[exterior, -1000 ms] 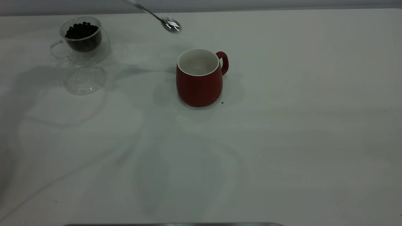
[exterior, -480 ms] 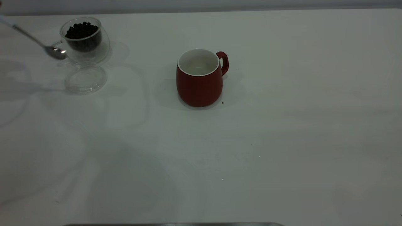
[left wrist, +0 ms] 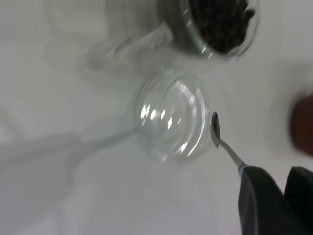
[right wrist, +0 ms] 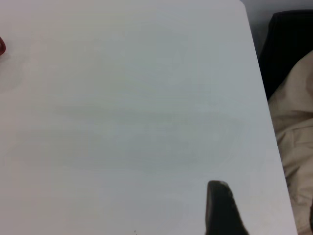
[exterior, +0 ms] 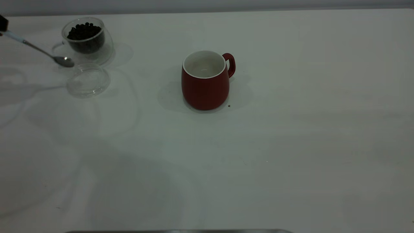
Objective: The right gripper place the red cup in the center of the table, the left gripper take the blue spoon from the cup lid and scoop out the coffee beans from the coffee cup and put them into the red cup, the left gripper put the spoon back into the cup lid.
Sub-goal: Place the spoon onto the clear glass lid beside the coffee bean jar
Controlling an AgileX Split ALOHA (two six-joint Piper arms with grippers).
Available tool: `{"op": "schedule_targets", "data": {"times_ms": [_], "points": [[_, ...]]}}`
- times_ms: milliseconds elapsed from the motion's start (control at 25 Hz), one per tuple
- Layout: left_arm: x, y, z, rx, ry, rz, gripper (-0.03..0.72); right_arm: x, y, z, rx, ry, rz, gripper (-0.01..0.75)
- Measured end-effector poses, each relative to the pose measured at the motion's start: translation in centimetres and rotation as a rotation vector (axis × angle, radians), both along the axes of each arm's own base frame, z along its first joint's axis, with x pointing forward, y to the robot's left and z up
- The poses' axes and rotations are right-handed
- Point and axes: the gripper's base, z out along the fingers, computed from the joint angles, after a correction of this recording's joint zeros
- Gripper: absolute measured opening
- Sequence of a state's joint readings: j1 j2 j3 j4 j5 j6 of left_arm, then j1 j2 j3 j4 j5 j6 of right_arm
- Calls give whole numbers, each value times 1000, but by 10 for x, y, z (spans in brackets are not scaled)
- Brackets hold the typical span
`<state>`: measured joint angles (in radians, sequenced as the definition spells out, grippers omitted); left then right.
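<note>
The red cup stands upright near the middle of the table; its white inside shows no beans. The coffee cup with coffee beans stands at the far left. The cup lid lies just in front of it and holds nothing. My left gripper is shut on the blue spoon by its pale handle at the view's left edge. The spoon's bowl hangs at the lid's rim, beside the coffee cup's handle. My right gripper is open and empty over the table's right side.
A small dark speck lies on the table by the red cup's base. The table's right edge shows in the right wrist view, with a dark object and beige cloth beyond it.
The spoon swung from above and behind the red cup over to the far left, then dropped lower toward the lid. The cups and lid have not moved.
</note>
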<state>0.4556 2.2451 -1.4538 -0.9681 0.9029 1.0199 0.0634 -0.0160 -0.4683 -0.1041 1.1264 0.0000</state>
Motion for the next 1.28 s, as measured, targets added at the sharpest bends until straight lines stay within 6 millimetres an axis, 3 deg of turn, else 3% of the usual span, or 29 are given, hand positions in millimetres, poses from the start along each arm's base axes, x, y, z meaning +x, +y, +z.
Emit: {"op": "schedule_targets", "data": {"times_ms": [480,720,1280], "points": [[1,-8,-24,-57,-23,31,126,0,0,0,0,0,0,457],[-2,-9,-45,-75,16,37,126,0,0,0,0,0,0,457],[10,-25,-59,-48,-41,55,126,0,0,0,0,0,0,457]]}}
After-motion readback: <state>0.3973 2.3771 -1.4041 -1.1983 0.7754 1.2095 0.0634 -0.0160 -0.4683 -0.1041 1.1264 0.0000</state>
